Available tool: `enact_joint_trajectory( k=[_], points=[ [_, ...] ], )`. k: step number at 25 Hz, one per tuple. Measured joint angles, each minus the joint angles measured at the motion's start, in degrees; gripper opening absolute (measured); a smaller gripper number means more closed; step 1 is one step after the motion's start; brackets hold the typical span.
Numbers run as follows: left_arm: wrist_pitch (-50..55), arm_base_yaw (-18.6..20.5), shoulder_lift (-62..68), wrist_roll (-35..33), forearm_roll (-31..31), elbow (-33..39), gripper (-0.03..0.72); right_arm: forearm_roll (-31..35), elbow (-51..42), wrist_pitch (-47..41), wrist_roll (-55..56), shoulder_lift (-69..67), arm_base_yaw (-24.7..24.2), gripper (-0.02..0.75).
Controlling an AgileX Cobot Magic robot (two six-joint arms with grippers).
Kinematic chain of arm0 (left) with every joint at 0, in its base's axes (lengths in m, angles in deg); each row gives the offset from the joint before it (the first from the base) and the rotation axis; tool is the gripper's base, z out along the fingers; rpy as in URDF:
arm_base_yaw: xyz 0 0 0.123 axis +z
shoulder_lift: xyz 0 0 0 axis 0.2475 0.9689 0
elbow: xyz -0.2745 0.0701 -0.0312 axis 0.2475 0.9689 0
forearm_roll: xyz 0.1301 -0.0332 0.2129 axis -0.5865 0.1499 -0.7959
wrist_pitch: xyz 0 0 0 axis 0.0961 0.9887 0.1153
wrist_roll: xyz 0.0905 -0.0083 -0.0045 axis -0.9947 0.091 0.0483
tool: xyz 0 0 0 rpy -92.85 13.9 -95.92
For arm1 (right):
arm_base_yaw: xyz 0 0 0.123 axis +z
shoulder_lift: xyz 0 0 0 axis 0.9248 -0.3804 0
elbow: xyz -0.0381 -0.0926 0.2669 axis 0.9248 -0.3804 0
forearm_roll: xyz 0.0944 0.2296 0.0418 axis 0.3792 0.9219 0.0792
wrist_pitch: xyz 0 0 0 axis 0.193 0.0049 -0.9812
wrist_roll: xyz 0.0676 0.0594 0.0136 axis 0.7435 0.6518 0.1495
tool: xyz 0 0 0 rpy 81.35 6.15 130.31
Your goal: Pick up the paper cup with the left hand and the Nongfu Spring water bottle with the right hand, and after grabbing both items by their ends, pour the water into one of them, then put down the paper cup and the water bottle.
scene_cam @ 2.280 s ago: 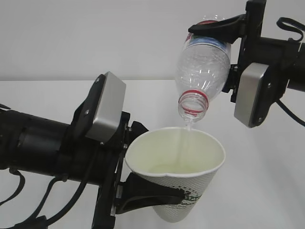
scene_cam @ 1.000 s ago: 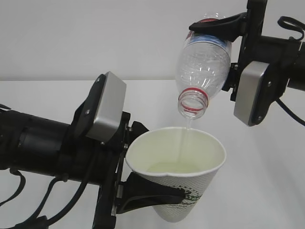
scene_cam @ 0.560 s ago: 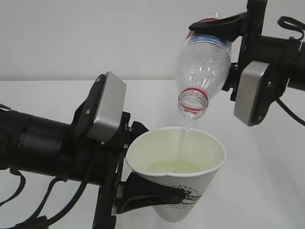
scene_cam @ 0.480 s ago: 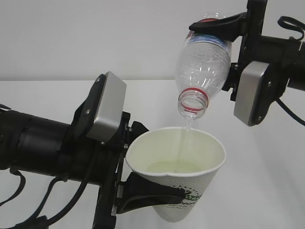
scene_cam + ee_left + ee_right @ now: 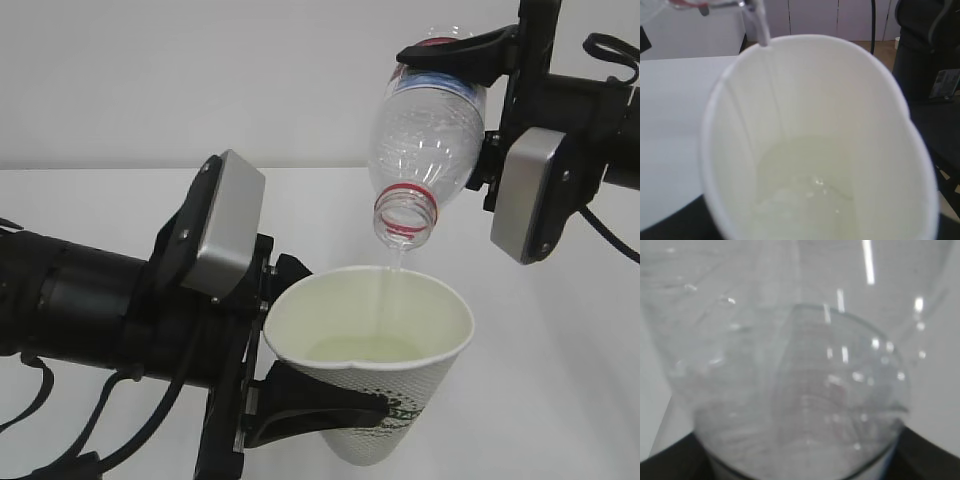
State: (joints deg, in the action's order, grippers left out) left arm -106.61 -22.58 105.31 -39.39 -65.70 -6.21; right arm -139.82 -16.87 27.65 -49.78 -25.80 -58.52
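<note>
**Water going from the bottle into the cup**

The cup (image 5: 375, 375) is the big white thing in the middle. It stands almost straight up, with its open top facing up. It has a bumpy wall and a bit of a green logo low on its side.

The left hand (image 5: 330, 408) is to the left of the cup. Its black fingers (image 5: 310, 400) are closed around the lower part of the cup, so it is holding the cup up above the table (image 5: 560, 360). A grey plate (image 5: 222, 225) sits on that hand, up and to the left of the cup.

The bottle (image 5: 425, 150) is above the cup, a little to the right. It is tipped over, so its open mouth points down at the cup and its bottom end points up. It has a red ring near the mouth. The right hand (image 5: 455, 55) grips the bottle at its upper end, with one black finger lying across it. That hand's grey plate is just to the right of the bottle.

A thin stream of water (image 5: 392, 265) runs from the bottle's mouth down into the cup. In the left wrist view, a shallow pool of water sits in the bottom of the cup (image 5: 815, 150). In the right wrist view the clear bottle (image 5: 800, 370) fills almost the whole picture.
</note>
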Motion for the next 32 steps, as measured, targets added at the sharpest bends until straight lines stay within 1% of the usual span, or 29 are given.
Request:
enact_joint_trajectory(
  k=[32],
  points=[
    [0.13,0.00,0.00,0.00,0.10,0.00,0.444,0.22,0.00,0.13,0.00,0.00,-0.20,0.482]
  ],
)
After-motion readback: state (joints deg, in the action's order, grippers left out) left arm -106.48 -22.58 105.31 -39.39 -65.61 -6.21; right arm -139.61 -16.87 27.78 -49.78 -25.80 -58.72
